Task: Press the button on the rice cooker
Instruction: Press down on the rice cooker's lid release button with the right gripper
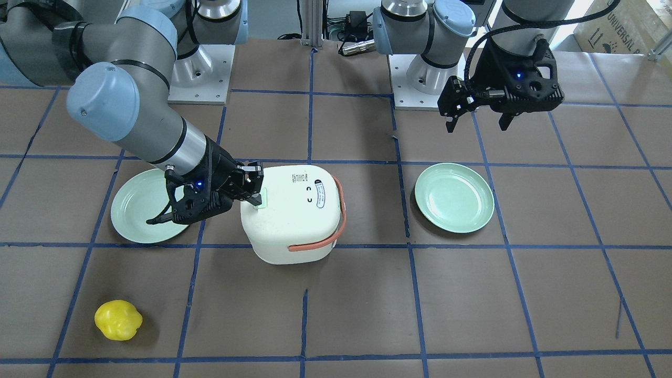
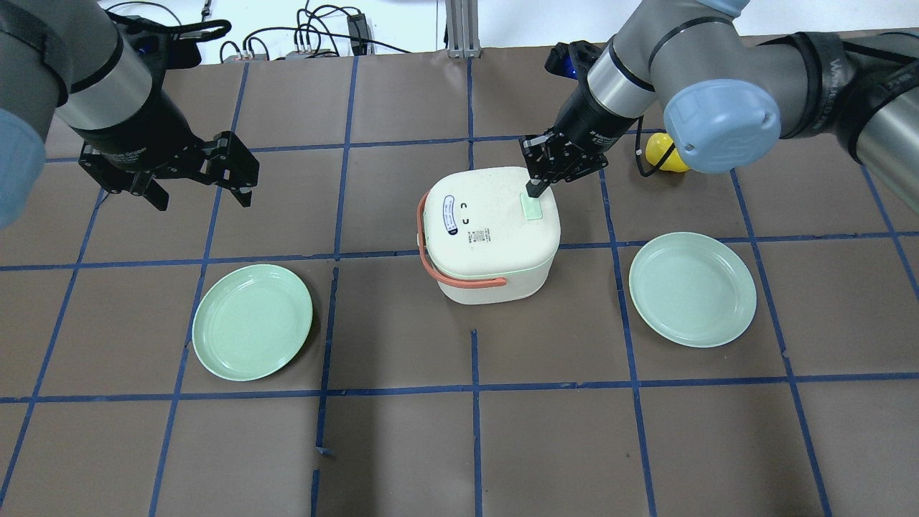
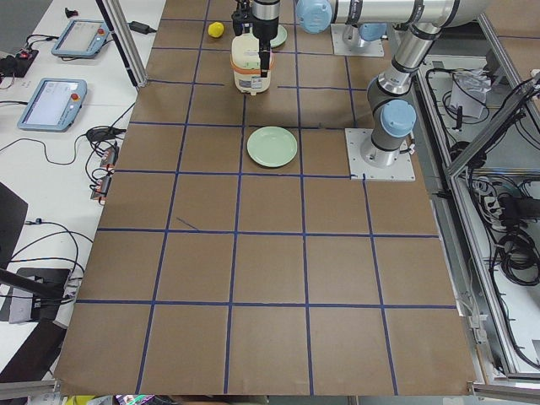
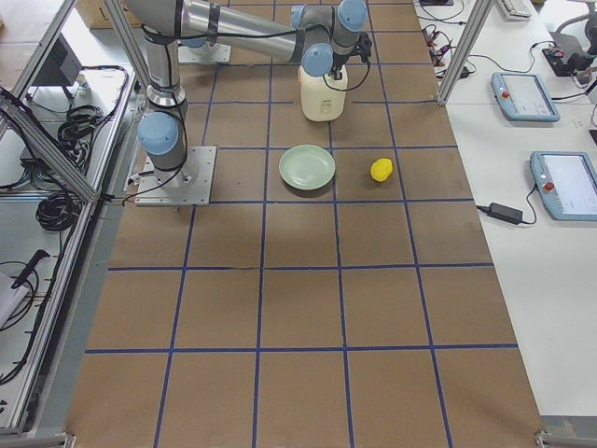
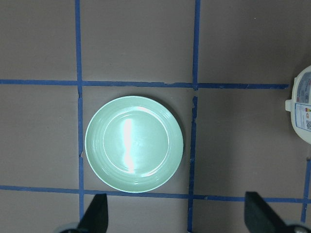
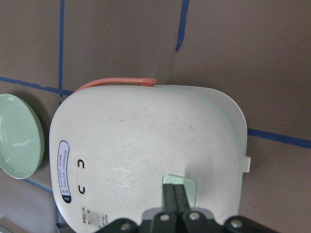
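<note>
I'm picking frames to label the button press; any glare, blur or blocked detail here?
Left wrist view: a bright glare streak runs down the green plate, and the left gripper looks soft at the bottom edge. Right wrist view: sharp, but the right gripper covers part of the pale green button. Both side views: the rice cooker is small and far, with no button detail.

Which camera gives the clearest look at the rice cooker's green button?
Right wrist-mounted: the button is close up, the shut right gripper at it. Overhead and front-facing show it small, partly covered; side views are too distant; left wrist misses it.
</note>
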